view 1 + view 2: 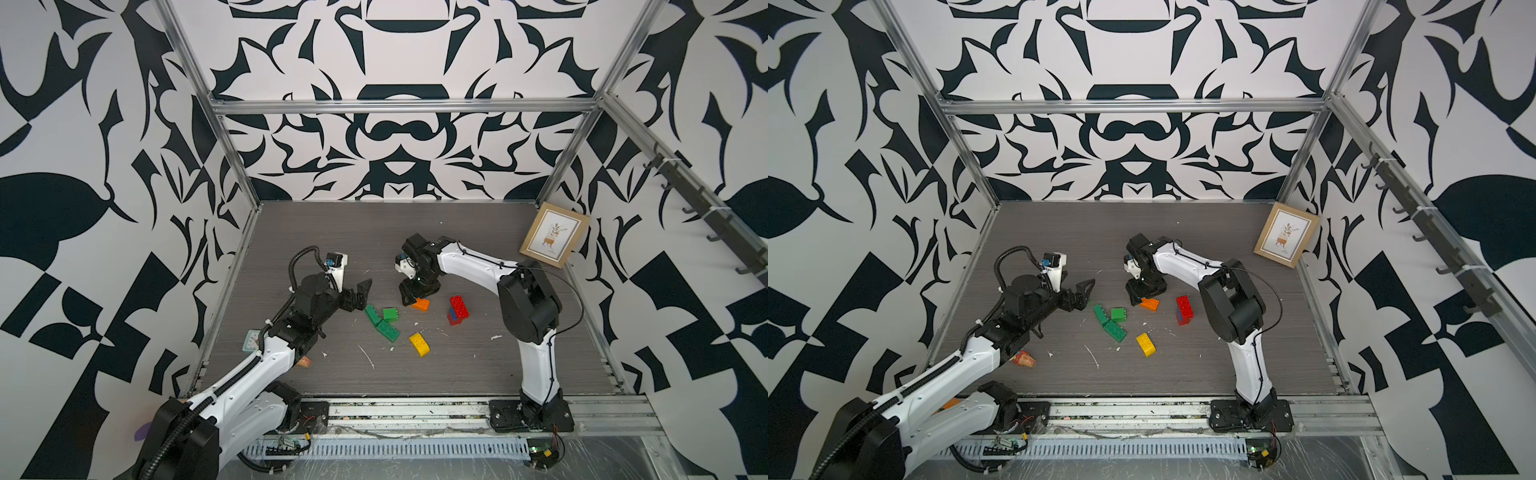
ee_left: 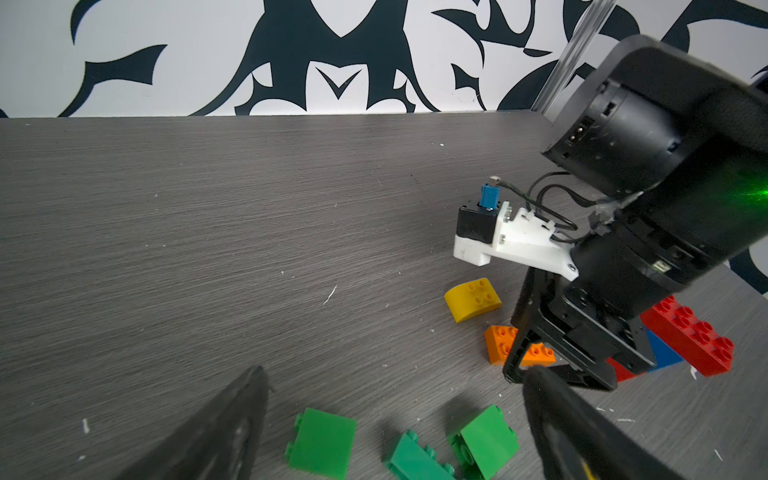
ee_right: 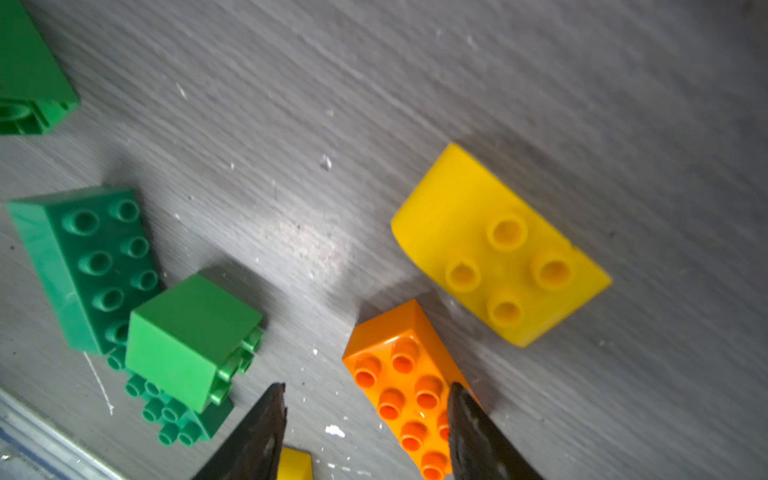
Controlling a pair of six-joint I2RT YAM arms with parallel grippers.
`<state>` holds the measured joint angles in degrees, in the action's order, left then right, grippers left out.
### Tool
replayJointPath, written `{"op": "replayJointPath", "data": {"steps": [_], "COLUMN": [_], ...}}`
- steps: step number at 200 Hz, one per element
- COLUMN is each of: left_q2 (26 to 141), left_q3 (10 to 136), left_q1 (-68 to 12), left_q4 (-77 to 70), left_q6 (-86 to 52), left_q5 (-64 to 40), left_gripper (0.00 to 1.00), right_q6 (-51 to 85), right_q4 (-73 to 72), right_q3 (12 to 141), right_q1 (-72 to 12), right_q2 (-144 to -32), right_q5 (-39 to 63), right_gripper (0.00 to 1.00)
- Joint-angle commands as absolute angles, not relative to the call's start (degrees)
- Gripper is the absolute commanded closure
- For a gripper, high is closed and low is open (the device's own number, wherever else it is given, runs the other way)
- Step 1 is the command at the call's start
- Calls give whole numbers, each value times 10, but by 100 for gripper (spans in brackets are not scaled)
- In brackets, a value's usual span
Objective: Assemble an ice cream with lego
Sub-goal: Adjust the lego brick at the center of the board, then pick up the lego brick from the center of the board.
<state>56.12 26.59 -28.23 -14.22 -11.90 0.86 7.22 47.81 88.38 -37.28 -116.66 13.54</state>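
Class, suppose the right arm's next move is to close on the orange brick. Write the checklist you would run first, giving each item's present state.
1. Right gripper jaws open: ok.
2. Orange brick centred between the jaws: not ok, one finger overlaps its edge.
3. Orange brick studs up, flat on the table: ok.
4. Yellow dome brick apart from the orange brick: ok.
5. Left gripper open, clear of the orange brick: ok.
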Motion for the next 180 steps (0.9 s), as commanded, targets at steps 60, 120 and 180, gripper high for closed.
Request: {"op": "replayJointPath", "data": {"steps": [60, 120, 180], "left_q2": [562, 566, 564], "left_q3": [258, 258, 258], "left_q1": [-280, -280, -280], "left_q4": [-140, -140, -139], "left_q6": [-115, -115, -114], "left_q5": [6, 7, 5], "left_gripper": [1, 1, 1], "right_q6": [-4, -20, -15], "right_q4": [533, 510, 508], "right_q3": [900, 903, 905], "right_q1": [-394, -422, -424], "right_q2": [-1156, -1175, -1185], "right_q5": [28, 15, -7], "right_gripper": [39, 41, 59]}}
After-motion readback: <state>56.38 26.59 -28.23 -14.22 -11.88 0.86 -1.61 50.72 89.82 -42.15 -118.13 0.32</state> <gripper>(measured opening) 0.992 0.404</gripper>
